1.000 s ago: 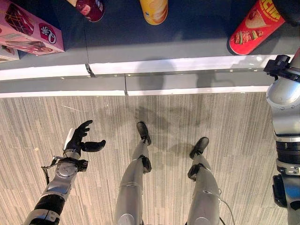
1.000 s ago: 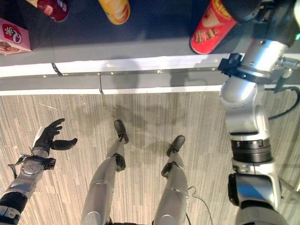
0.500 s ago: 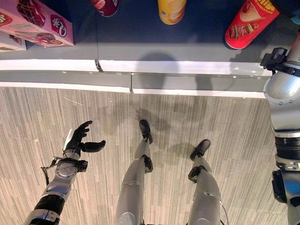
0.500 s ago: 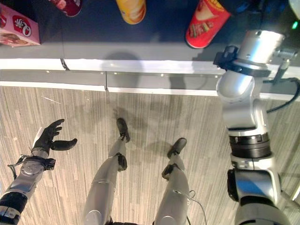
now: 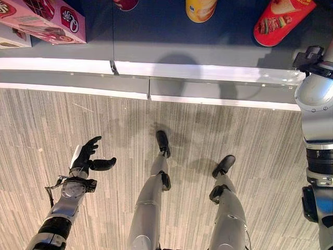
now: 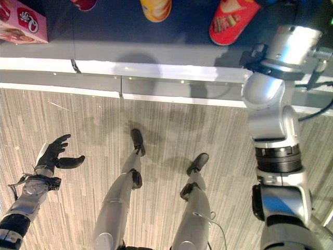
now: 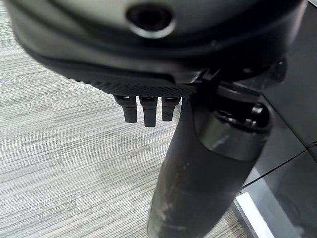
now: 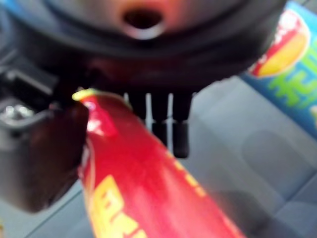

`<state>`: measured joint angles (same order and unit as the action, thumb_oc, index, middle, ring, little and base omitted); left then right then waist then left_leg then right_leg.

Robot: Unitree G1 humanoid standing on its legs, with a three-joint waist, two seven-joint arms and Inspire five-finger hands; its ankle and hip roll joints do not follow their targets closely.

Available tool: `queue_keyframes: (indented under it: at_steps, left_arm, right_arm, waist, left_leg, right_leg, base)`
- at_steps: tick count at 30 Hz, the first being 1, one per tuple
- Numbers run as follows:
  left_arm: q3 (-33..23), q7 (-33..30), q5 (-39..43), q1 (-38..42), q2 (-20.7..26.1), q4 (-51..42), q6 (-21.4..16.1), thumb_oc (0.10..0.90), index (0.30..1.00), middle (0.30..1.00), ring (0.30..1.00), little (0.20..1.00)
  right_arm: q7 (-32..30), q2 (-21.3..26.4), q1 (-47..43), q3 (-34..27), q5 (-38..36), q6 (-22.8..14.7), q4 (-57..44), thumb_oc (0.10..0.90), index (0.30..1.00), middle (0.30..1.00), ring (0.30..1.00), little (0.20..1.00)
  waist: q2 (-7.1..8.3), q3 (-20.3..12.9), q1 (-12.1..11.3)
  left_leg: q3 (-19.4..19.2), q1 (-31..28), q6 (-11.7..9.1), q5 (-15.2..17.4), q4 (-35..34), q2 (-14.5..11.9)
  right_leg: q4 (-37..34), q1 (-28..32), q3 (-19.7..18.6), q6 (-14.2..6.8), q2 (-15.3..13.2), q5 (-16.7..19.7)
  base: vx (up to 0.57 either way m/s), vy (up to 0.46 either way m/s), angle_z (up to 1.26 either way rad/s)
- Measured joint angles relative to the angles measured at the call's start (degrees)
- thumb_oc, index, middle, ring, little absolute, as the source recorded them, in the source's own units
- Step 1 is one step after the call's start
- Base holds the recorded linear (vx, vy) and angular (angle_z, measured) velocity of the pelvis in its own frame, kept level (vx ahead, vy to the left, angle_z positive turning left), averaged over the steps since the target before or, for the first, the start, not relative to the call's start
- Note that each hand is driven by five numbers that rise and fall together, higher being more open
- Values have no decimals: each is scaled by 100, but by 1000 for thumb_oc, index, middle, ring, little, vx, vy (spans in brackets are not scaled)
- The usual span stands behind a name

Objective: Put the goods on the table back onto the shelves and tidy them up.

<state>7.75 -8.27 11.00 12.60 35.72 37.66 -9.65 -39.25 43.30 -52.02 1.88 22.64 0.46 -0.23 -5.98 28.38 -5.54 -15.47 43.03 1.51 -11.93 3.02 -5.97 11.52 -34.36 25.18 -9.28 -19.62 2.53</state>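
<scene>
Red can (image 5: 281,22) held in right hand

Three snack tubes — red (image 5: 281,21), yellow (image 5: 200,8), maroon (image 5: 125,3) — and two boxes: pink (image 5: 49,23), pale (image 5: 13,39).

Even, bright overhead light leaves soft shadows on the striped floor (image 5: 78,114). The red can (image 8: 148,198) is blurred at close range.
</scene>
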Motion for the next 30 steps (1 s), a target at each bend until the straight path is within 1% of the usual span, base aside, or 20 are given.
queue_keyframes:
  at_steps: [3,6,8,13,17,18,20,21,24,30]
  left_arm:
    - [0,-3,-5,0,0,-1,-1,800,900,900,900,900]
    - [0,-5,-6,0,0,0,-2,800,900,900,900,900]
    - [-1,-21,-5,0,0,2,-2,800,900,900,900,900]
    - [-2,-26,-7,0,0,1,-4,800,900,900,900,900]
    - [-1,-33,-8,0,-1,1,-5,800,900,900,900,900]
    - [-1,-34,-8,0,-1,6,-5,800,900,900,900,900]
    - [-1,-37,-9,0,-3,11,-5,800,900,900,900,900]
    - [0,-39,-9,0,-11,9,-5,800,900,900,900,900]
    - [0,-128,-10,0,-53,10,-5,800,900,900,900,900]
    - [4,-149,-13,0,-57,18,-8,800,900,900,900,900]
  right_arm:
    - [-25,0,-35,0,161,29,17,400,300,300,300,300]
    - [-182,0,-137,-5,224,63,205,400,300,300,300,300]
    - [-257,0,-191,-23,287,194,266,400,300,300,300,300]
    - [-354,-2,-191,-23,427,207,270,400,300,300,300,300]
    - [-474,-32,-195,-83,496,219,268,400,300,300,300,300]
    - [-494,-114,-203,-168,547,229,268,400,300,300,300,300]
    - [-570,-229,-217,-252,568,252,267,400,300,300,300,300]
    - [-613,-228,-257,-253,587,252,262,400,300,300,300,300]
    - [-629,-231,-302,-254,588,252,254,400,300,300,300,300]
    - [-653,-231,-304,-252,592,252,240,400,300,300,300,300]
  waist:
    - [-2,-1,-12]
    - [-12,-7,-31]
    - [-22,-12,-52]
    - [-78,-17,-97]
    - [-94,-16,-144]
    - [-99,-16,-160]
    - [-125,-13,-179]
    - [-185,-8,-179]
    - [-260,-21,-212]
    - [-272,-28,-215]
  left_leg:
    - [4,-1,0,0,-6,1]
    - [7,-5,1,0,-7,1]
    - [5,-7,1,0,-7,1]
    - [-1,-3,1,0,-8,1]
    - [-9,23,0,0,-11,2]
    - [-8,30,0,-1,-11,4]
    - [-6,34,0,0,-19,13]
    - [1,44,0,0,-20,22]
    - [0,52,0,-1,-20,28]
    - [3,57,0,0,-28,40]
  right_leg:
    - [3,0,2,0,0,0]
    - [10,0,2,0,-1,0]
    - [10,-4,-1,0,-2,0]
    - [10,-16,-9,0,-4,0]
    - [9,-46,-13,0,-5,-1]
    - [9,-53,-12,0,-7,-1]
    - [9,-59,-12,0,-14,-1]
    - [9,-60,-8,0,-22,-1]
    - [9,-68,-4,-1,-27,-1]
    - [9,-75,-2,-2,-35,-2]
  base:
    - [0,0,0]
    - [0,0,0]
    - [0,0,0]
    - [0,0,0]
    - [0,0,0]
    - [0,0,0]
    - [0,0,0]
    - [0,0,0]
    - [0,0,0]
    - [1,5,0]
